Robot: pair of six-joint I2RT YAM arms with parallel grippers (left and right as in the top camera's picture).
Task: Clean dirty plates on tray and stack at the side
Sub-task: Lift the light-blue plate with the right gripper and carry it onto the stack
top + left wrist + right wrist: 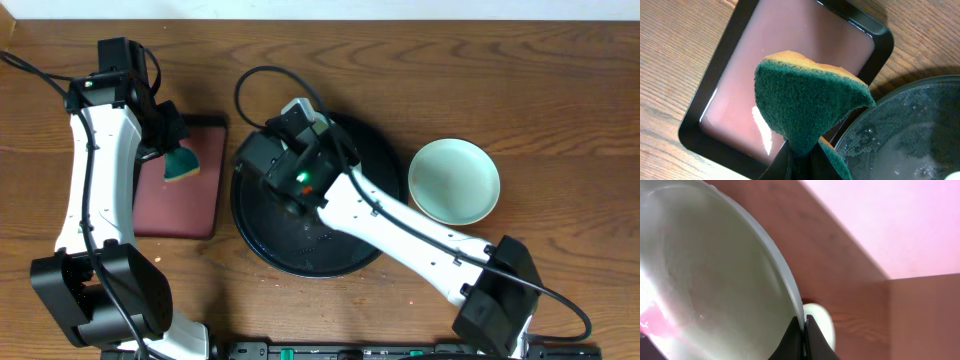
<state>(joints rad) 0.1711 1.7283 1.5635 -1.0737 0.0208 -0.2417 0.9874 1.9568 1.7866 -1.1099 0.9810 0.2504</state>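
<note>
Table (560, 80), two trays (270, 240): my left jaws grip one sponge (805, 110), right jaws one plate (705, 280); second plate (455, 181) sits right.

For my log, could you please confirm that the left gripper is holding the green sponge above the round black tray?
Not quite: the left gripper holds the green sponge above the maroon rectangular tray, beside the round black tray. The overhead view shows this.
</note>
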